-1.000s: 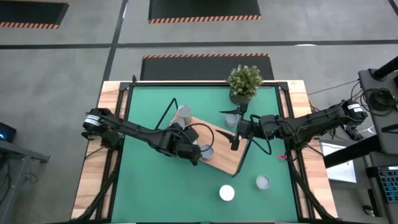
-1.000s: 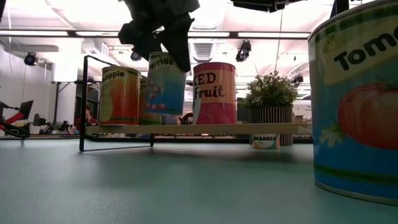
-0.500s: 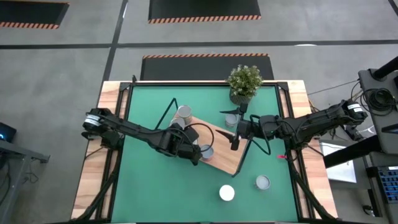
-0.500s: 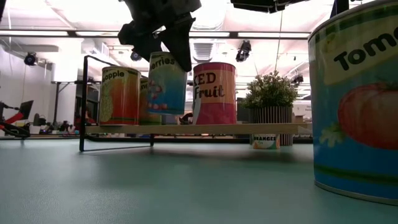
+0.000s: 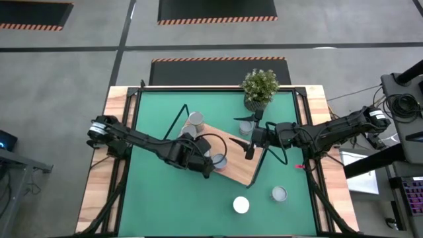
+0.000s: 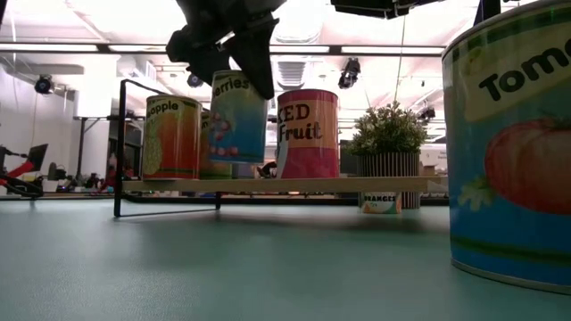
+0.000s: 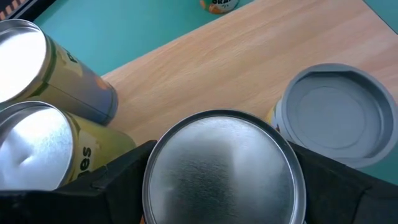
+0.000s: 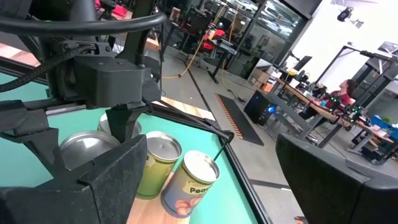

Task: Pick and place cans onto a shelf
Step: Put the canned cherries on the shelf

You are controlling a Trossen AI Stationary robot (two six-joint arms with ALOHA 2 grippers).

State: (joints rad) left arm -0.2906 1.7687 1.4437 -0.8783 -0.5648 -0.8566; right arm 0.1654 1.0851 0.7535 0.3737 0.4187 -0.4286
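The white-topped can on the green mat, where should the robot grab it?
Grip it around its round side wall, coming straight down from above. The white-topped can stands upright, apart from the grey-topped can, so a finger should fit on each side.

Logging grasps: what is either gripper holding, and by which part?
The left gripper grips the berries can by the sides near its top, above the shelf. The right gripper holds nothing.

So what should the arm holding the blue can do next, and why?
Probably lower it a little and then let go. The left gripper is shut on the blue can, whose bottom hangs just above the shelf, between the orange can and the pink can. The right gripper waits nearby.
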